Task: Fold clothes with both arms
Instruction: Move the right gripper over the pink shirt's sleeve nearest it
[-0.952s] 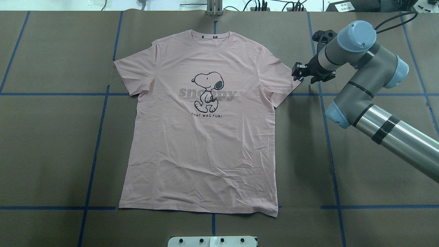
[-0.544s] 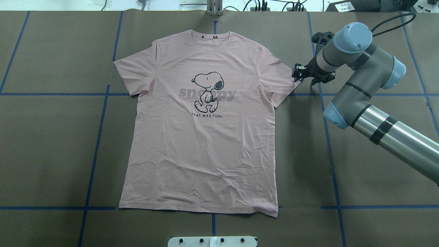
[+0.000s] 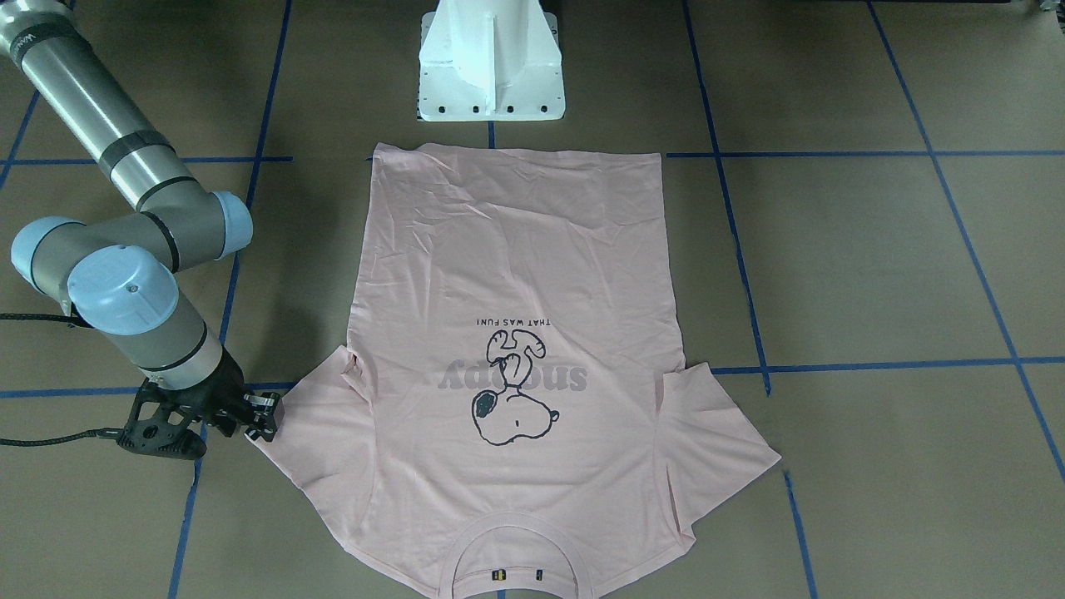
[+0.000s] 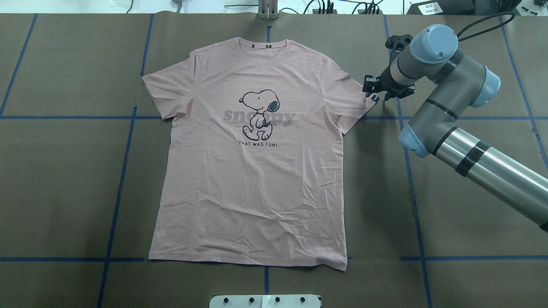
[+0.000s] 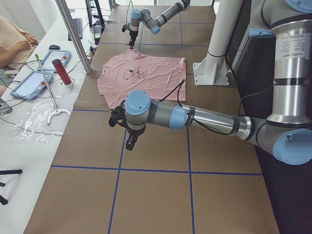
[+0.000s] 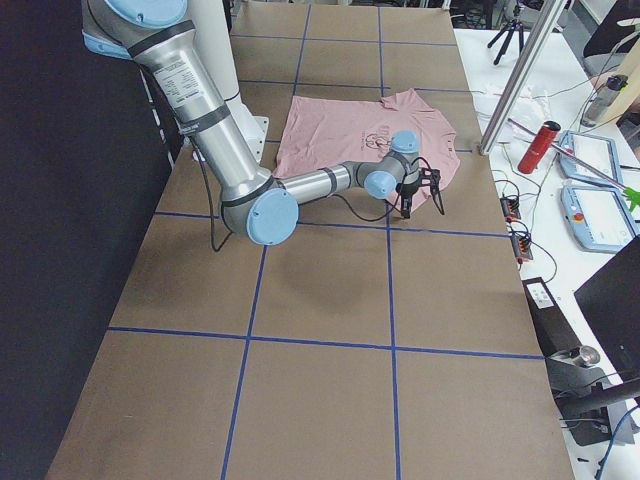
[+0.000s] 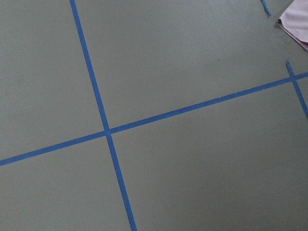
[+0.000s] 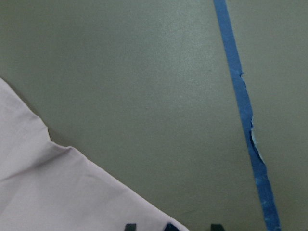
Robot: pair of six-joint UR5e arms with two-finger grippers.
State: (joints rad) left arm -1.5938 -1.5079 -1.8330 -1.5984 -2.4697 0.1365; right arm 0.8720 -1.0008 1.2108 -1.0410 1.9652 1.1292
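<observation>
Premises present as a robotics laboratory: a paper-covered work surface taped into a blue grid, a white pedestal, the right arm reaching across, a side bench with control tablets, trailing cables, and a seated operator.

Seen from the table's right end:
- Right arm: near and large, silver-grey tubes with light-blue joint caps, stretched low over the brown table.
- Blue tape lines: a grid across the table.
- Right gripper: black, pointing down at the near sleeve edge of the pink T-shirt.
- Pink T-shirt: lying flat.
- White pedestal: just beside the shirt's hem.
- White side bench: holds a red bottle and two tablets.
</observation>
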